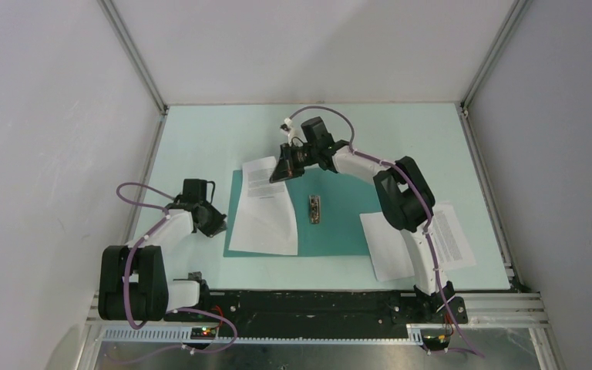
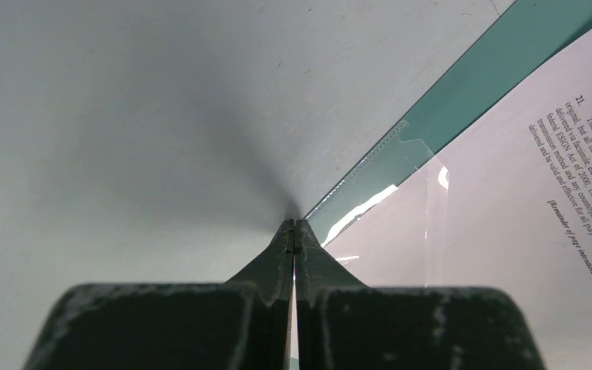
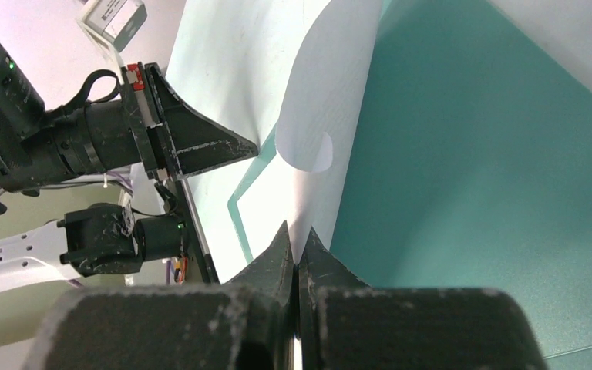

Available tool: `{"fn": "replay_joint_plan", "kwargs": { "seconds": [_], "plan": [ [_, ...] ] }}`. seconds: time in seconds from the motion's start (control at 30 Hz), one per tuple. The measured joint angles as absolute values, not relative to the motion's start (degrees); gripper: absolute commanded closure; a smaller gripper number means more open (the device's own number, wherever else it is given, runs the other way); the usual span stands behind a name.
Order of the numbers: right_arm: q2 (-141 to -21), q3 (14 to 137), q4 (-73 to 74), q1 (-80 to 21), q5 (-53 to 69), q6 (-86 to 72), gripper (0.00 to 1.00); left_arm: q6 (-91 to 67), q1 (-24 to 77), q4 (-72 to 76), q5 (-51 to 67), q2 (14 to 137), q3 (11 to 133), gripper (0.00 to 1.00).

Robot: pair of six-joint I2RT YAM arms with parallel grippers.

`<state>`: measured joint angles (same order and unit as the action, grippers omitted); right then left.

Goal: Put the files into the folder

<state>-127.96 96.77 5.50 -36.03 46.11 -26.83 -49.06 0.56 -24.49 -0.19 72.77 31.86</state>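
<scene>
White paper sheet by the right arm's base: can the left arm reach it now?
Probably not. That white paper sheet lies beyond the teal-green folder, under the right arm; the right gripper pinches the other sheet, the left gripper sits shut by the folder's left edge.

Bright, even diffuse light from above; shadows soft. Left wrist view: glare streak at folder (image 2: 478, 85) edge, print on sheet (image 2: 524, 231) sharp, left fingers (image 2: 200, 324) soft. Right wrist view: right fingers (image 3: 401, 331) slightly blurred.
</scene>
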Motion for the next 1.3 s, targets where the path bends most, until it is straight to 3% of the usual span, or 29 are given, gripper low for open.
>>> {"fn": "replay_joint_plan", "kwargs": {
  "seconds": [0.73,1.3],
  "plan": [
    [-131.26,99.90,8.69,-36.95,50.04,-23.40,0.99,-49.04,0.56,-24.47,0.27,73.49,32.38,1.00],
    [-131.26,98.21,-1.69,-36.40,50.89,-30.28,0.99,-48.99,0.56,-24.51,0.32,73.67,32.49,1.00]
  ]
}}
